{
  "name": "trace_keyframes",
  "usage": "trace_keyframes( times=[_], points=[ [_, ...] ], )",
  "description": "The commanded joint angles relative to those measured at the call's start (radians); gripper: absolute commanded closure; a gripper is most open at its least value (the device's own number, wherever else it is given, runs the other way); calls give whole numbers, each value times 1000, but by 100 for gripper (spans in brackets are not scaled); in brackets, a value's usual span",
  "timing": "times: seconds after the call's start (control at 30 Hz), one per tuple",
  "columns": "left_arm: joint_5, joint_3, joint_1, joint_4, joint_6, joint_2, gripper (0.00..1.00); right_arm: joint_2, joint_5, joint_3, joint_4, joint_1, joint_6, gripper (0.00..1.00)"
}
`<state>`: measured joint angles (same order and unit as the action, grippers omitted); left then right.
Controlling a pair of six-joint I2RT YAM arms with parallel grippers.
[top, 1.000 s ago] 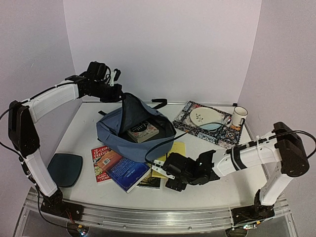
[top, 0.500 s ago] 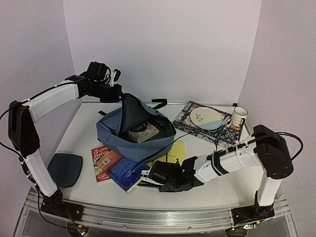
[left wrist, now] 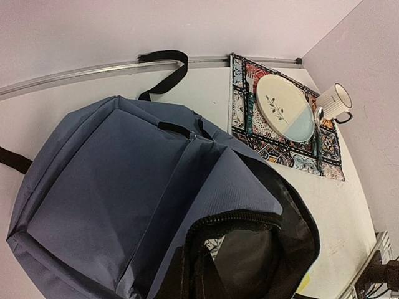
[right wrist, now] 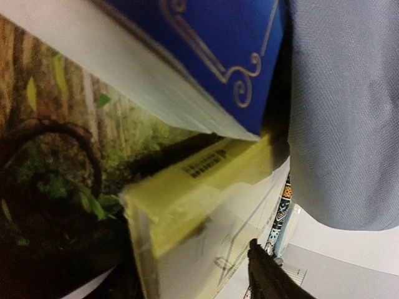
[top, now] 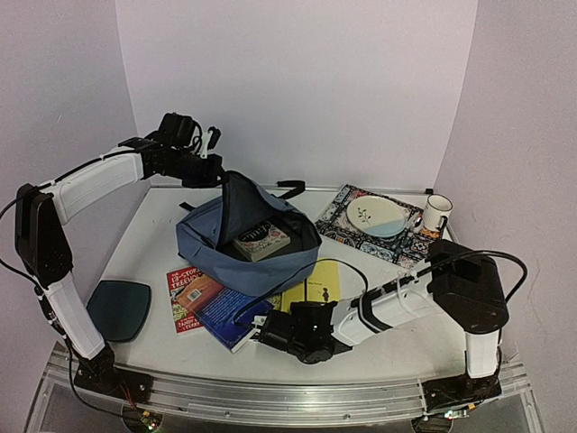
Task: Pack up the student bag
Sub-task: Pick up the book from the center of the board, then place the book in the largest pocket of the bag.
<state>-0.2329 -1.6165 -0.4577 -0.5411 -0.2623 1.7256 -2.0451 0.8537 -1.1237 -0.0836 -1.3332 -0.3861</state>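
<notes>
While left fingers (top: 213, 171) pinch student bag (top: 248, 239), right arm (top: 383, 308) lies low.

Teal pad (top: 119, 308), plate (top: 381, 215), mug (top: 436, 213), placemat (top: 337, 217)

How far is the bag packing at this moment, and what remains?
Done: one book lies inside the open student bag. In hand: left pincer holds its flap up; right pincer is at the yellow book. Left: it, plus the red book, blue book and dark book.
</notes>
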Motion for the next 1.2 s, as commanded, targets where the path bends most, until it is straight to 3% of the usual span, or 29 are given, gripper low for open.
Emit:
trace_keyframes(
  times=[0.0, 0.13, 0.37, 0.7, 0.93, 1.17],
  points=[
    [-3, -56, 10, 12, 12, -9, 100, -6, 39, 19, 51, -13, 3, 58],
    [-7, -58, 9, 12, 11, -9, 100, 79, 35, 26, 61, -36, -25, 77],
    [-14, -69, 11, 10, 12, -8, 100, 247, -5, -18, 222, -49, -16, 99],
    [-9, -76, 12, -1, 22, -8, 100, 477, -181, -174, 537, -49, -39, 100],
    [-26, -92, 16, -11, 32, -9, 100, 578, -314, -314, 693, -49, -214, 100],
    [-63, -102, 16, -29, 63, -13, 100, 550, -275, -498, 731, -49, -403, 100]
  ],
)
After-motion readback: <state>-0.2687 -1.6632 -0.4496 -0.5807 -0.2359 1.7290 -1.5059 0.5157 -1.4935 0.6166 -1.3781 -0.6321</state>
